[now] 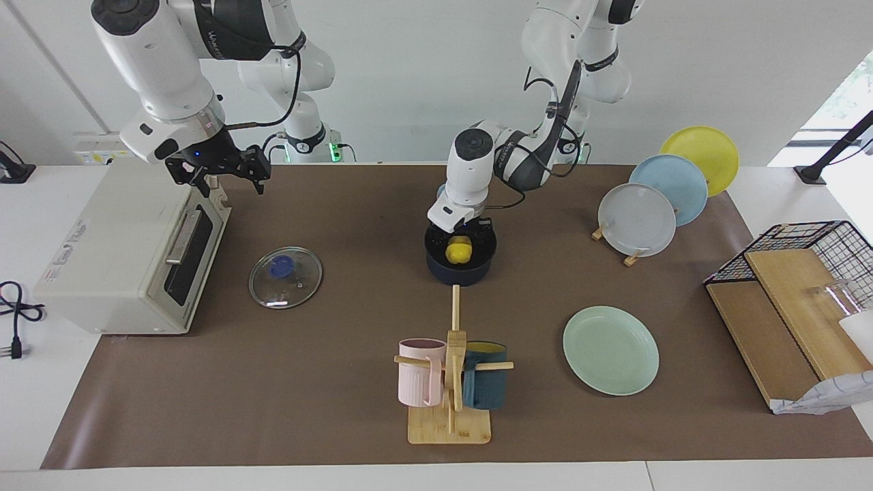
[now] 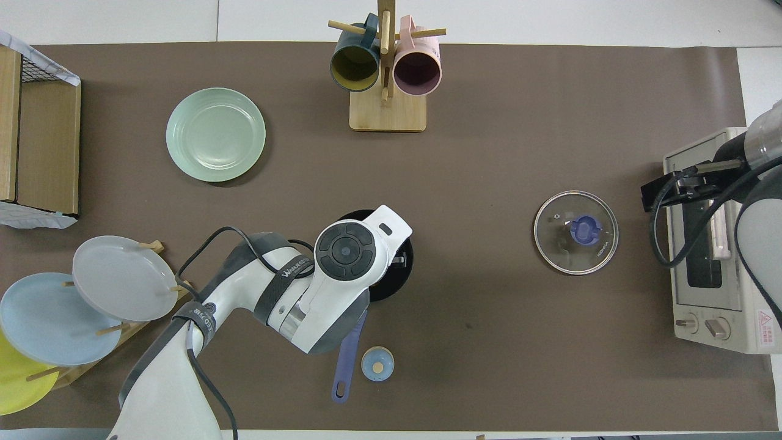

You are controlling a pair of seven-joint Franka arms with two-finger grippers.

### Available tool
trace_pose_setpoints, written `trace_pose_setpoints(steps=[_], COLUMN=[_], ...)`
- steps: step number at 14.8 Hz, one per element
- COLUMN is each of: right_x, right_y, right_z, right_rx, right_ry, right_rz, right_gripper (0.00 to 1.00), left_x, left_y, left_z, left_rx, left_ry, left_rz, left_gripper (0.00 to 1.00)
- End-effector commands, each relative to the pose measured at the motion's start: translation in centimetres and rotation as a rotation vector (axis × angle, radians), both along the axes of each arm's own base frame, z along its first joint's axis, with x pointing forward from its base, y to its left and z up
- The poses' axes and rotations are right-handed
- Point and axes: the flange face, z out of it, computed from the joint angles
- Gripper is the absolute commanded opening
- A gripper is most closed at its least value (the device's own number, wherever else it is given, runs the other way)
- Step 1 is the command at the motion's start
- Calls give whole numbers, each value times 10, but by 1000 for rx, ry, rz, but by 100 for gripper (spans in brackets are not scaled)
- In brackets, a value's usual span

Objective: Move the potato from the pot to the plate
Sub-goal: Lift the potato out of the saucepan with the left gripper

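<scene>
The yellow potato lies in the dark navy pot at the table's middle. My left gripper is lowered into the pot, right at the potato. In the overhead view the left hand covers the potato and most of the pot; the blue handle points toward the robots. The mint-green plate lies farther from the robots, toward the left arm's end. My right gripper is open and empty, up over the toaster oven, and waits.
The glass lid lies flat between pot and oven. A mug tree with pink and teal mugs stands farther out than the pot. A rack holds grey, blue and yellow plates. A wire basket with boards stands at the left arm's end.
</scene>
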Motion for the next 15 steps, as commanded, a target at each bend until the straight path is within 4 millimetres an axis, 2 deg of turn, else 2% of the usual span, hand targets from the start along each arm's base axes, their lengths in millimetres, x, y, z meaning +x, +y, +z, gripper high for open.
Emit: trace_pose_setpoints(steps=[1,4,7,9,11,12,13,15], right_x=[3,4,4,3,4,5,7,7], right_y=[-2,-4,-4,-3,-7,-14,-30,-37], right_z=[3,3,8,9,8,8,9,9], right_rx=[1,-6,-40,-38,-34,-24,-22,-22], right_ry=[-3,-2,-15,-16,-16,-18,-31,-34], right_rz=[-19,-22,-13,-11,-20,-34,-63,-77], right_gripper=[100,100,100,100,100,100,100,100], left_x=[3,6,16,23,30,44,58,94], left_y=[3,5,12,20,31,48,62,96], left_z=[3,12,31,66,113,138,161,210], left_rx=[6,0,1,-1,-5,-1,0,-33], left_ry=[-22,-31,-30,-26,-21,-16,-13,-16], left_rz=[-2,4,25,39,57,90,121,162], left_gripper=[0,0,0,0,0,0,0,0])
